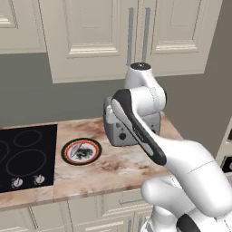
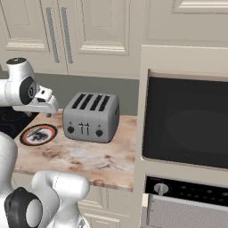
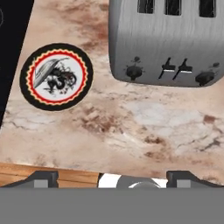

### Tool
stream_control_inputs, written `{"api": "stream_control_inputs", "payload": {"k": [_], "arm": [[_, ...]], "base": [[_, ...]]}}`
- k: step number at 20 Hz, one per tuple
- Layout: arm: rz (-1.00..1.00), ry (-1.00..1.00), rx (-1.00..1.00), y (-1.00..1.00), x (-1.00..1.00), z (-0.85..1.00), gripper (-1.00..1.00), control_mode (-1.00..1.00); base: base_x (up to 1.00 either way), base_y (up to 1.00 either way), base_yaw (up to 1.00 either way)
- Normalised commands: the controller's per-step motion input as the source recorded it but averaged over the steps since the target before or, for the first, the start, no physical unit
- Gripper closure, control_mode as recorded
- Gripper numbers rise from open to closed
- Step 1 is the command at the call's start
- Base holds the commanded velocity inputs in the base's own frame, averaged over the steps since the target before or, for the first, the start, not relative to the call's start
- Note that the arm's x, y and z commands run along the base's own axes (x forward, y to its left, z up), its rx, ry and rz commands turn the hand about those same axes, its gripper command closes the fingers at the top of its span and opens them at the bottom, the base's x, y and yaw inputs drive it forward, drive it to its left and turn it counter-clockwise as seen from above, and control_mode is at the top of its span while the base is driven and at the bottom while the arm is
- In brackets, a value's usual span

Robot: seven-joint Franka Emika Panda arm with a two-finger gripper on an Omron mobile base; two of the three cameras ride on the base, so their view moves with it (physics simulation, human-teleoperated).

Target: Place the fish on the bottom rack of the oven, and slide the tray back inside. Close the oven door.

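Black cooktop (image 1: pixel 25 156) far left, set into the marbled counter (image 1: pixel 122 165). Just beside it, a round red-rimmed plate (image 3: pixel 56 77) with the dark mottled fish (image 3: pixel 54 76) lying on it, flat on the counter. Next along, the silver four-slot toaster (image 2: pixel 91 116), near the plate but apart from it. Gripper (image 3: pixel 112 177) up above the counter's front edge, between plate and toaster, fingers (image 3: pixel 41 178) spread wide, holding nothing. Far right in the right base view, the dark oven (image 2: pixel 187 122) in beige cabinetry, well apart from the fish. Beige cupboard doors (image 1: pixel 113 31) overhead.
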Motion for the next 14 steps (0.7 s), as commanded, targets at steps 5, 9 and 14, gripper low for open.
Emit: {"api": "stream_control_inputs", "payload": {"k": [5, 9, 14], "arm": [[0.00, 0.00, 0.00, 1.00, -0.02, -0.48, -1.00, -1.00], [0.00, 0.00, 0.00, 1.00, 0.13, -0.56, -1.00, -1.00], [-0.03, 0.00, 0.00, 0.92, 0.40, -0.53, -1.00, -1.00]], "base": [[0.00, 0.00, 0.00], [0.00, 0.00, 0.00], [0.00, 0.00, 0.00]]}}
